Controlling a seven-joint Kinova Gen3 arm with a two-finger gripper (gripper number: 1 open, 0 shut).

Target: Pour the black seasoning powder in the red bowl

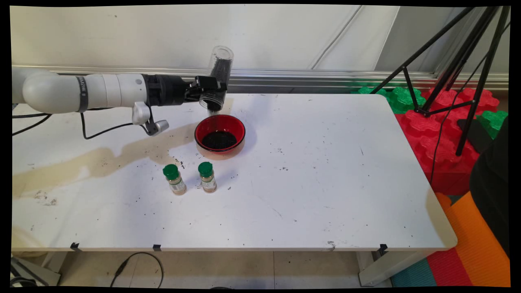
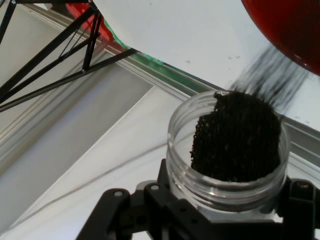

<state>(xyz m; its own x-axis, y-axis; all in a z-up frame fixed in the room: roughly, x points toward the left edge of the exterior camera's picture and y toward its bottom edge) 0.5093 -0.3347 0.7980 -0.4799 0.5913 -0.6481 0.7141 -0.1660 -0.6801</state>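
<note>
My gripper (image 1: 211, 90) is shut on a clear jar (image 1: 217, 77), held upside down with its mouth above the red bowl (image 1: 220, 137). Black grains (image 2: 235, 137) fill the jar's mouth in the hand view and stream out toward the bowl (image 2: 292, 27). A dark pile of grains lies in the bowl's bottom. Two small spice bottles with green caps stand upright in front of the bowl, one on the left (image 1: 174, 179) and one on the right (image 1: 207, 176).
A brownish stain (image 1: 101, 158) and scattered black grains mark the table left of the bowl. A black tripod (image 1: 460, 73) and red and green foam blocks (image 1: 439, 122) stand past the table's right edge.
</note>
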